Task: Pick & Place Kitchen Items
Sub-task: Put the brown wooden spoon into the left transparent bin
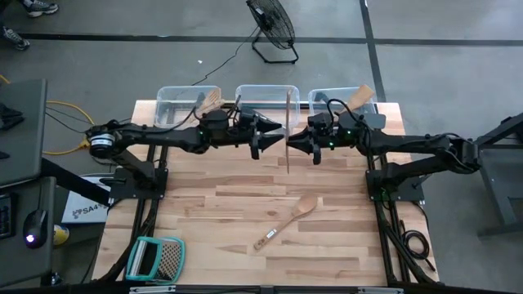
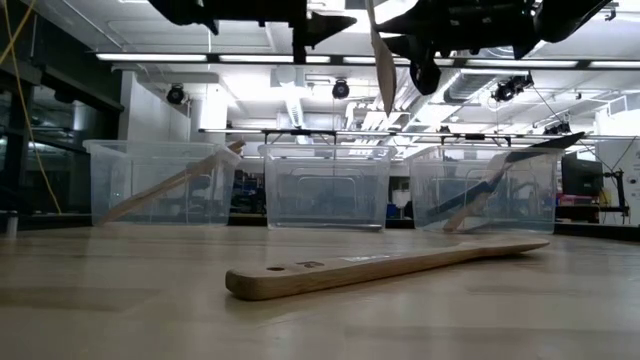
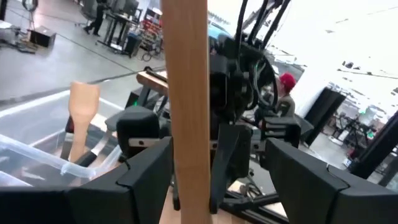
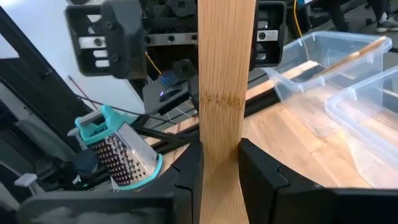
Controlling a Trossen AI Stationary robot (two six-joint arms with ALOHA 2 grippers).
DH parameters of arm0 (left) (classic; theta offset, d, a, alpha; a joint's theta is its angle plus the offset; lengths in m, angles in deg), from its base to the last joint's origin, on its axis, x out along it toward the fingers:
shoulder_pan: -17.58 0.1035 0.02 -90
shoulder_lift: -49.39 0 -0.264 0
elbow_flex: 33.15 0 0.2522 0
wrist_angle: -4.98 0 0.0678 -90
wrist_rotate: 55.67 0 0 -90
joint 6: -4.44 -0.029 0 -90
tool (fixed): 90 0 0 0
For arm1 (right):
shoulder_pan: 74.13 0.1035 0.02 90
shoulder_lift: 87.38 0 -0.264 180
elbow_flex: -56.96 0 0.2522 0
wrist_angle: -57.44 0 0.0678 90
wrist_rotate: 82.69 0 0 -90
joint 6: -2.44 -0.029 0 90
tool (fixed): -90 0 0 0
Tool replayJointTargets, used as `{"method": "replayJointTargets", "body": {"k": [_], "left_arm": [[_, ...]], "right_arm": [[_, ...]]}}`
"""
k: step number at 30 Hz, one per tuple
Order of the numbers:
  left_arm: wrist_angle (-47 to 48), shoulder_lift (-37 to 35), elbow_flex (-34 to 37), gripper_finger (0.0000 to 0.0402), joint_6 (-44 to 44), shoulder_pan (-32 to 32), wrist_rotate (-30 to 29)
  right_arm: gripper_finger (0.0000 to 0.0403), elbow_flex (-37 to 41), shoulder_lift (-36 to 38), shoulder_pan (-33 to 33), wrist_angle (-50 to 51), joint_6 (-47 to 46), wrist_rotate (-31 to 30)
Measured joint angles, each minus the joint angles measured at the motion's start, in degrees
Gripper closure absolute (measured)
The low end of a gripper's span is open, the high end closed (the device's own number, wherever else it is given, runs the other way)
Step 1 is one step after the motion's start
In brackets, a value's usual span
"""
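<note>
A pale flat wooden utensil (image 1: pixel 288 159) is high above the table's middle, nearly upright and somewhat tilted. My right gripper (image 1: pixel 296 140) is shut on it from the table's right side. My left gripper (image 1: pixel 276 135) faces it from the left and is open. In the left wrist view its fingers (image 3: pixel 146 180) stand on either side of the same utensil (image 3: pixel 185 74). One finger is close against the wood; whether it touches, I cannot tell. A wooden spoon (image 1: pixel 286 222) lies flat on the table nearer the front. My right gripper pinches the utensil's two narrow edges (image 4: pixel 205 146) between its two fingers (image 4: pixel 186 177); the broad face is turned toward the wrist. The fingers come level from the table's right and lie across the utensil. The utensil is lifted clear of the table, upright with a slight tilt.
Three clear bins stand along the far edge: the left bin (image 1: pixel 176 106) holds a wooden spatula (image 1: pixel 209 101), the middle bin (image 1: pixel 267 92) is behind the grippers, and the right bin (image 1: pixel 331 102) holds a wooden spatula (image 1: pixel 360 95) and a black utensil (image 2: pixel 500 180). A teal-framed grater (image 1: pixel 159 260) lies near the front left corner.
</note>
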Motion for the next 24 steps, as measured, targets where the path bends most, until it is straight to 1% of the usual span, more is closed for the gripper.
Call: {"method": "replayJointTargets", "body": {"k": [4, 14, 18, 24], "left_arm": [[-2.9, 1.9, 0.0, 0.0151, 0.0, -0.3, 0.0], [-2.5, 2.0, 0.0, 0.0151, -1.7, -0.3, -0.4], [-2.1, 2.0, 0.0, 0.0151, -2.2, -0.3, -0.5], [-2.1, 2.0, 0.0, 0.0151, -3.2, -0.3, -0.4]], "right_arm": [[0.0333, 0.0, 0.0, 0.0, 0.2, 0.0, 0.3], [0.0333, 0.0, -0.1, 0.5, -0.9, 2.5, 1.5], [0.0333, -0.1, -2.2, 0.5, -2.0, 2.3, 1.4], [0.0333, -4.7, -8.0, 2.0, -2.0, 2.7, 1.6]]}}
